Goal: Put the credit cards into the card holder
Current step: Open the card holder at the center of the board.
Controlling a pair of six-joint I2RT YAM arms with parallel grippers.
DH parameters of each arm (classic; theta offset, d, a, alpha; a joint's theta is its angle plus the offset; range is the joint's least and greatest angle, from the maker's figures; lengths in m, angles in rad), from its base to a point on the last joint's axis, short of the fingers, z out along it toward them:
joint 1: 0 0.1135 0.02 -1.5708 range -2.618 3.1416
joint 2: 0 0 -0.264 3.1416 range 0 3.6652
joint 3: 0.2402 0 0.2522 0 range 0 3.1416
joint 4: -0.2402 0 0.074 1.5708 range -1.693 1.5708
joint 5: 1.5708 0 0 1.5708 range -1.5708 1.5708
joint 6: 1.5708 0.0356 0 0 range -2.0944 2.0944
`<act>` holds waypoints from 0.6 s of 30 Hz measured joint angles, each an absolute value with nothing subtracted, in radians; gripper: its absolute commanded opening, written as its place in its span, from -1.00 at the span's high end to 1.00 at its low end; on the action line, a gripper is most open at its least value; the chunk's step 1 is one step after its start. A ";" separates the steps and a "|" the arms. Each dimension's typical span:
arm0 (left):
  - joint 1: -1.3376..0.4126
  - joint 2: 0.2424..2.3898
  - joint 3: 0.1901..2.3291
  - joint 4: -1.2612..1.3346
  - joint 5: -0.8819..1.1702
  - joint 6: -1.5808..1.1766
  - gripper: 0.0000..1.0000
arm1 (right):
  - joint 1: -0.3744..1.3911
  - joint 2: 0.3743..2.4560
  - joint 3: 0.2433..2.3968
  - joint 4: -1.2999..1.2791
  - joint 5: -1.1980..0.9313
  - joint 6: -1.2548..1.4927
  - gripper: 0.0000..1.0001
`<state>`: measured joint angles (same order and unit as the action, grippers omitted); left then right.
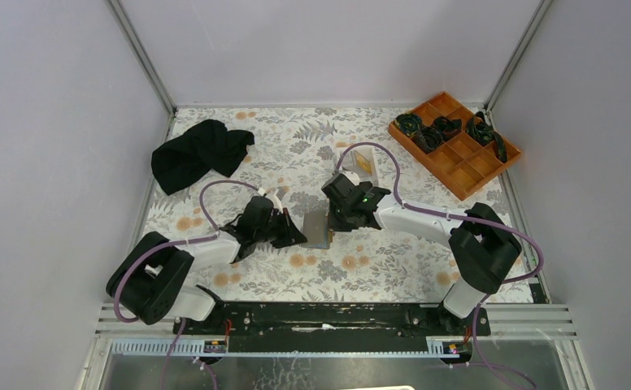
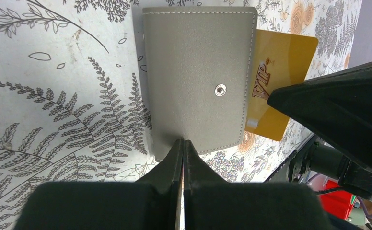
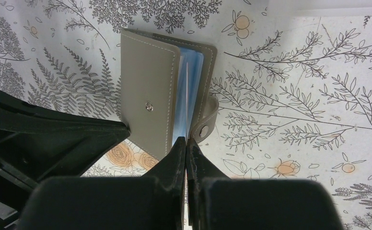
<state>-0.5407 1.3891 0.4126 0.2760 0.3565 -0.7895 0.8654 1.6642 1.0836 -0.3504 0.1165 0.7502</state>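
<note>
Grippers both pinched shut; left gripper (image 2: 182, 143) on the metallic grey folding card holder (image 2: 198, 72), cover edge; right gripper (image 3: 187, 141) on the orange-gold plastic card (image 2: 280, 57) tucked behind it.

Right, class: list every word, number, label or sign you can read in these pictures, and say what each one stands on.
"VIP": on the gold card, which sticks out from behind the card holder.
Nothing else can be read: the card holder and the orange tray show no lettering.
</note>
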 measured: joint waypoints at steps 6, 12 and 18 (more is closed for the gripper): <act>-0.544 1.391 0.413 0.276 0.352 -0.789 1.00 | 0.865 1.664 1.084 -0.346 0.116 0.759 1.00; -0.545 1.392 0.413 0.276 0.350 -0.787 1.00 | 0.865 1.664 1.082 -0.342 0.115 0.773 1.00; -0.545 1.392 0.413 0.274 0.347 -0.778 1.00 | 0.865 1.664 1.066 -0.314 0.114 0.795 1.00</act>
<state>-0.5446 1.3922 0.4129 0.2745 0.3466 -0.7776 0.8654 1.6642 1.0660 -0.3138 0.1143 0.7948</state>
